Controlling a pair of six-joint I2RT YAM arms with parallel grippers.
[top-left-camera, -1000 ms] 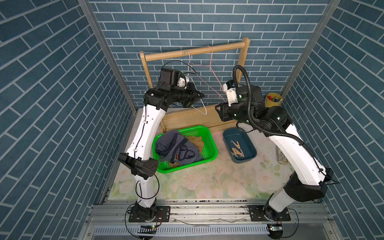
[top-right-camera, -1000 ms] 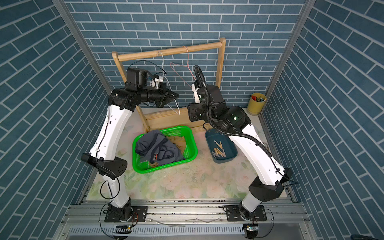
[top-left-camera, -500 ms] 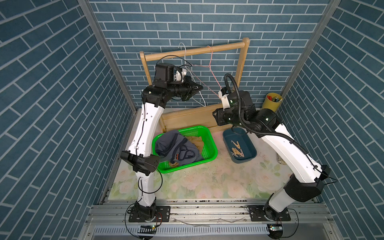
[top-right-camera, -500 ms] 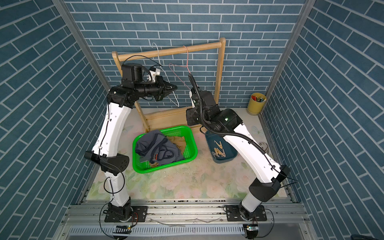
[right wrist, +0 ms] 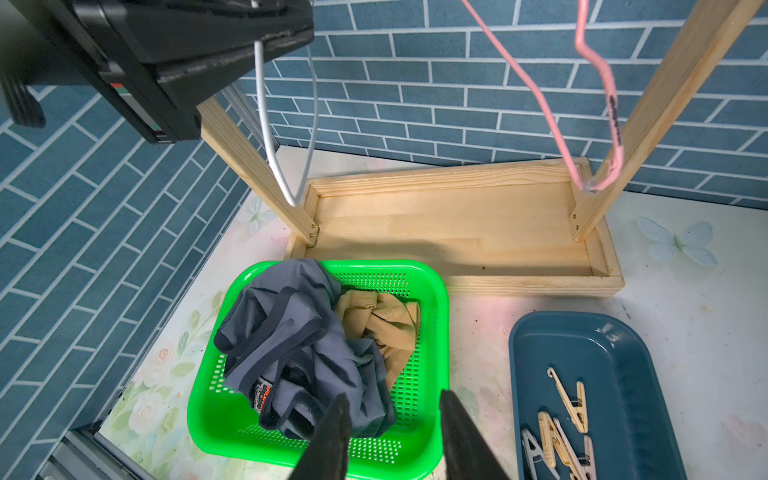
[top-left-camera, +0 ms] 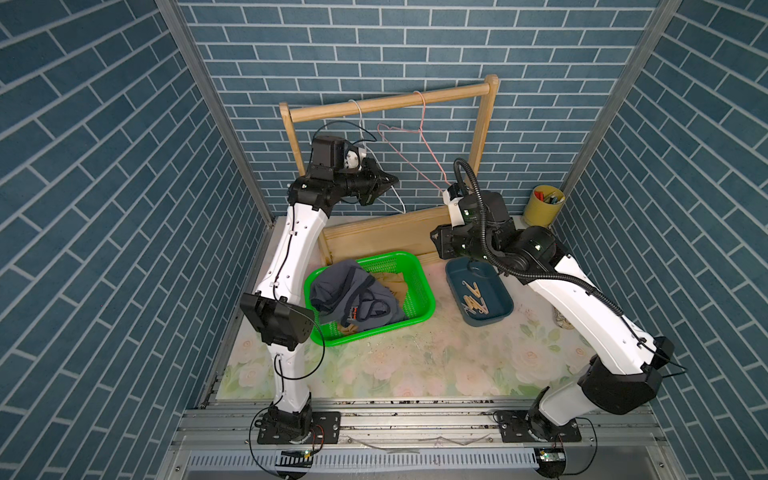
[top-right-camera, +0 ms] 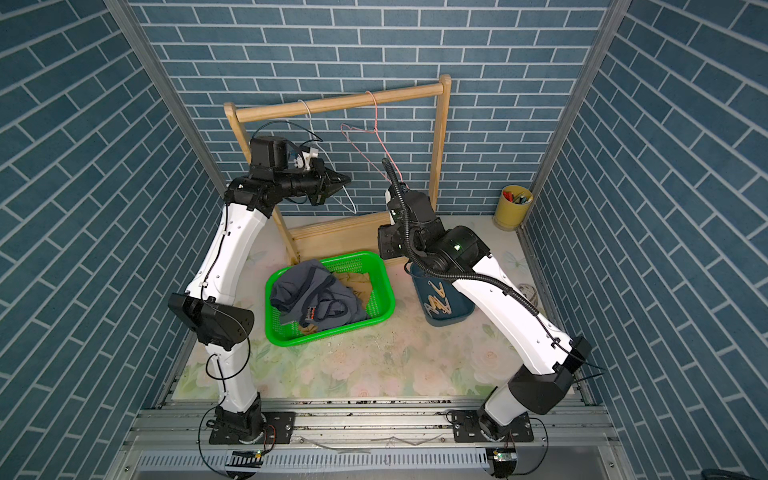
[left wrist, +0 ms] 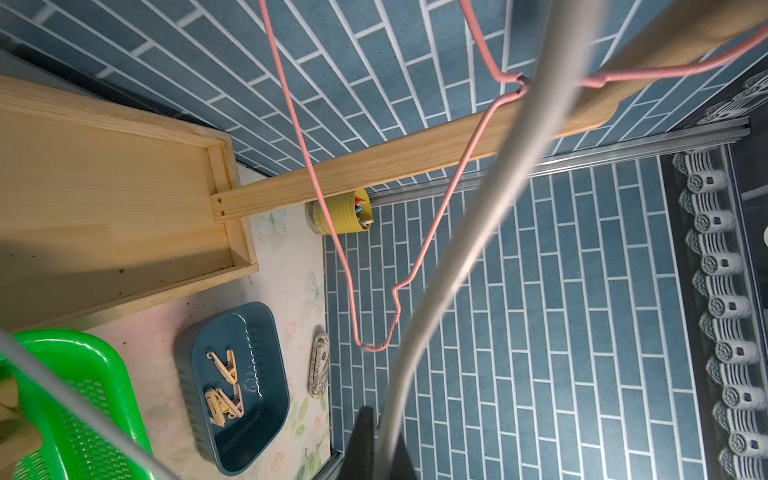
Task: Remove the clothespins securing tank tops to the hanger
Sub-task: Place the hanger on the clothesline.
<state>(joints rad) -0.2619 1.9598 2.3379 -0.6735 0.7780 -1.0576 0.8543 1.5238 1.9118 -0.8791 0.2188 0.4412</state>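
Left gripper (top-left-camera: 384, 185) is pinched tight on the sloping side wire of the white hanger (right wrist: 266, 145), high beside the near post of the wooden rack (top-left-camera: 395, 99). The hanger's hook is over the top rail, so the grip looks meant to steady the thin wire or carry it along the rail, not to take any weight. No cloth and no pin is left on that wire. Below it, the green basket (right wrist: 444, 332) holds both tank tops (right wrist: 291, 332), the grey-blue one heaped over most of the tan one, which only peeks out at the back corner; they lie crumpled as dropped garments do, which suggests they fell or were let go once unpinned. Further along the rail the pink hanger (right wrist: 540, 104) hangs bare too, its lower corner close against the far post. Right gripper (right wrist: 392, 440) hovers high by the basket's right side with its jaws partly apart and nothing between them, apparently free after a drop-off. Just beside the basket sits the blue tray (right wrist: 515, 353), where the clothespins (right wrist: 569, 399) lie in a loose cluster, kept separate from the clothes. With both hangers stripped, the job looks essentially finished. A yellow cup (top-left-camera: 542, 205) of pens stands in the far corner, well apart from all this.
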